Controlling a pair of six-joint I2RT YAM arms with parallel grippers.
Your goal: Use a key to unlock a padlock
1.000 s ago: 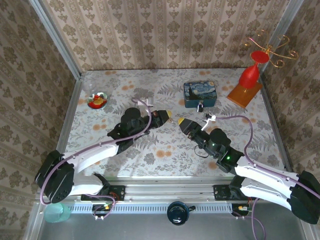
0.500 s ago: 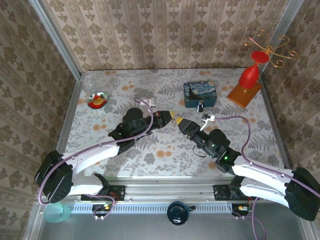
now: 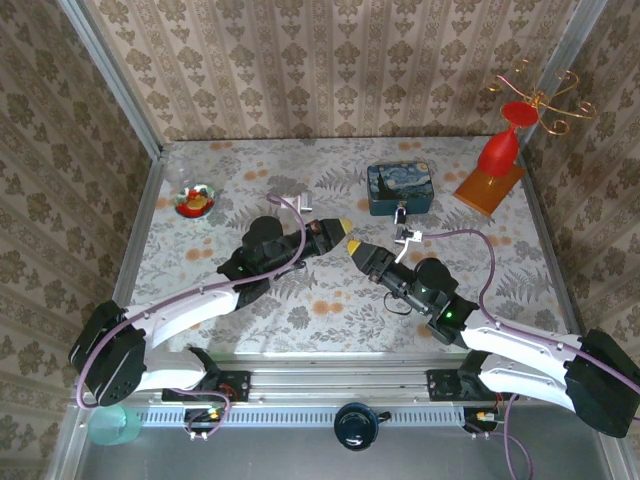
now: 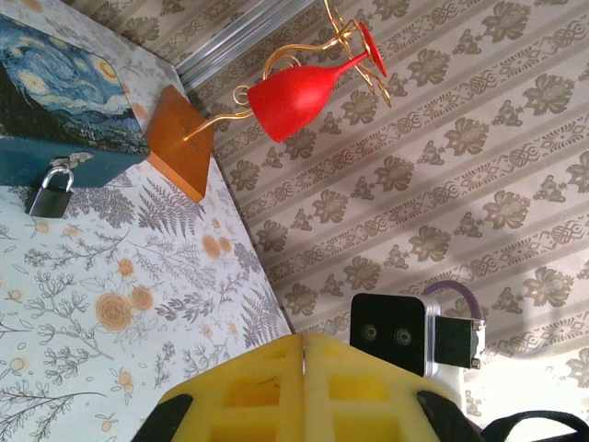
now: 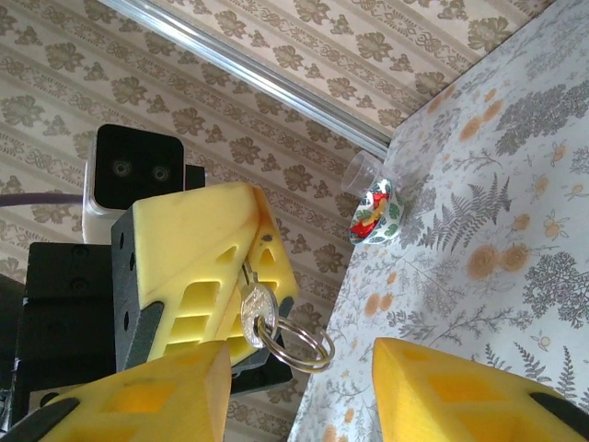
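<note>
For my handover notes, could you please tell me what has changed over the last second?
The right gripper crept left toward the left gripper, so their tips nearly meet, its jaws apart near the key ring. Unchanged: the left gripper stays shut on the key, and the padlock still sits at the front of the blue tin.
</note>
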